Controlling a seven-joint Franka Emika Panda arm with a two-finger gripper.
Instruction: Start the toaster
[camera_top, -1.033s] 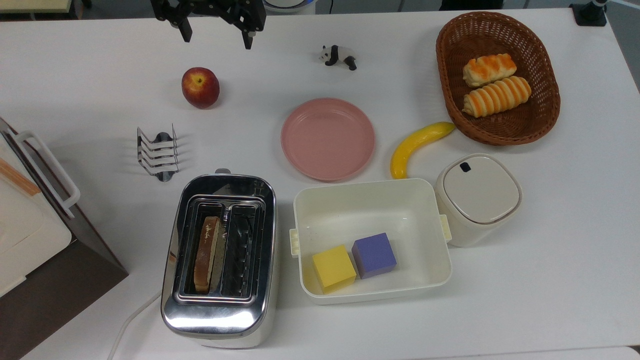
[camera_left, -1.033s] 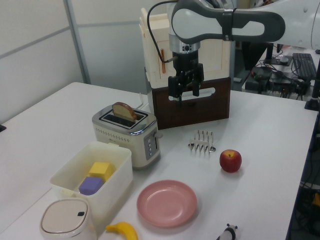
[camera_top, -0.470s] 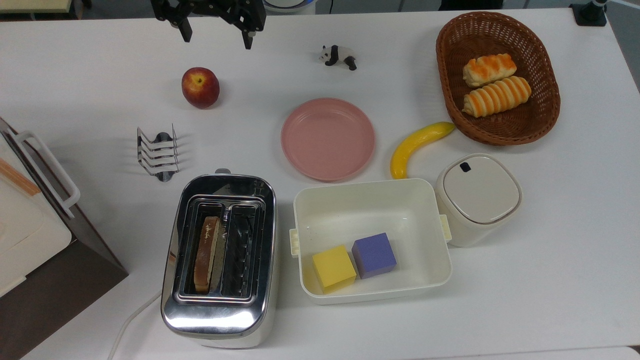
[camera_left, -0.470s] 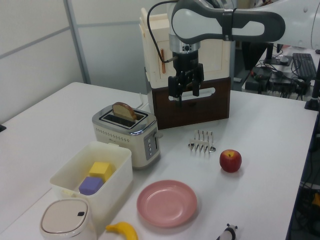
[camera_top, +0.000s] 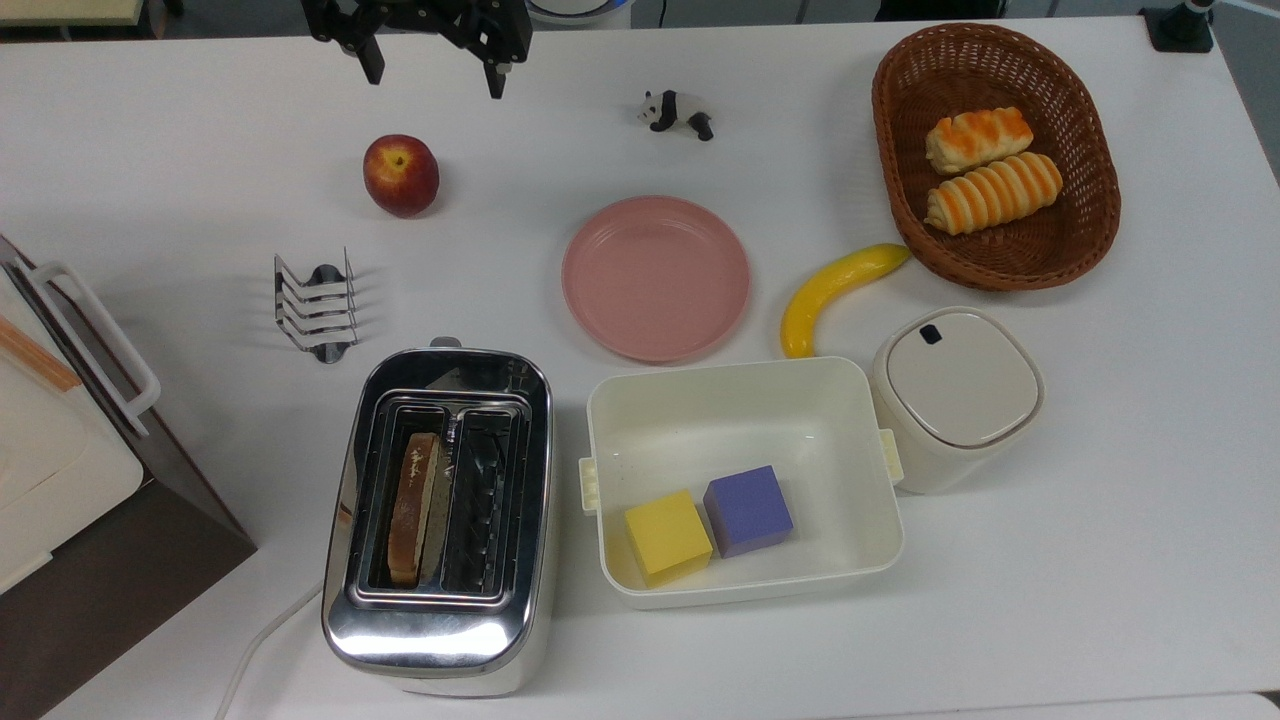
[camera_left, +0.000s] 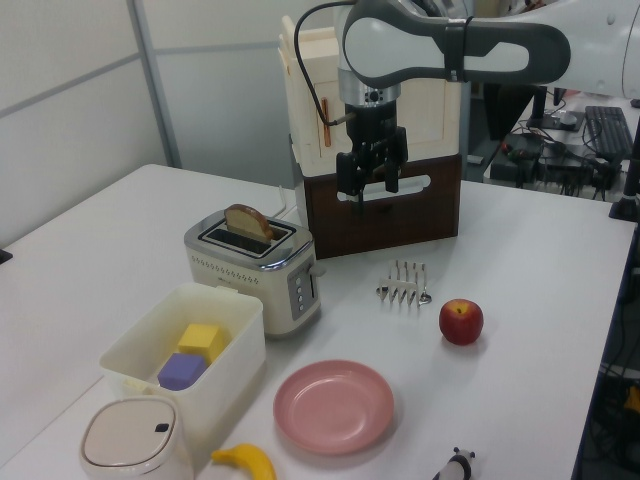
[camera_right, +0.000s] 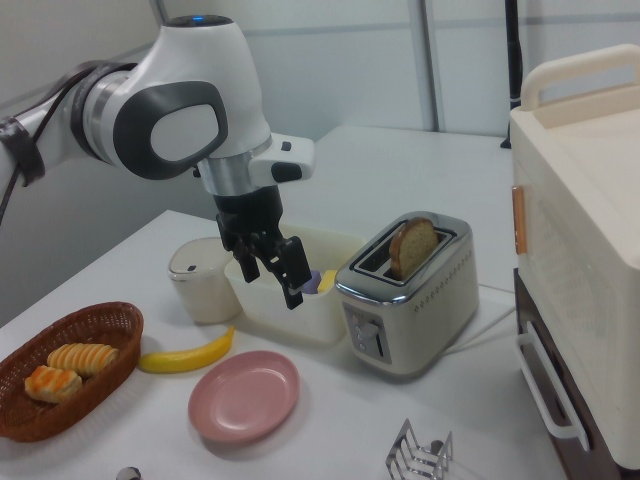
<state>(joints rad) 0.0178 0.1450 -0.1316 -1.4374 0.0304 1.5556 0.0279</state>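
Pincer: your pincer (camera_top: 432, 72) hangs in the air with its two fingers spread apart and nothing between them; you see it at the upper edge of the top view, and in the left view (camera_left: 370, 180) it is in front of the white-and-brown appliance (camera_left: 385, 215)
Toaster: your toaster (camera_top: 440, 520) stands on the table (camera_top: 1100, 560) well apart from the pincer, straight below it in the top view; in the right view (camera_right: 410, 300) it sits just to the right of the pincer (camera_right: 272, 268), and lower
Lever: a small grey tab pokes out at the toaster's end that faces the pincer in the top view; you cannot tell its position
Bread: one slice of bread (camera_top: 412, 505) stands upright in the slot on the top view's left, its top rising above the chrome in the left view (camera_left: 247, 220)
Cord: a white cord (camera_top: 262, 640) runs off the toaster's far end, away from the pincer
Apple: a red apple (camera_top: 401, 175) lies just below the pincer in the top view, near it
Toast rack: the steel wire toast rack (camera_top: 316, 305) sits between the apple and the toaster
Plate: the pink plate (camera_top: 655, 277) is below the pincer and off to the top view's right
Container: a cream container (camera_top: 740, 400) beside the toaster, on the top view's right, holds a yellow cube (camera_top: 667, 535) touching a purple cube (camera_top: 748, 510)
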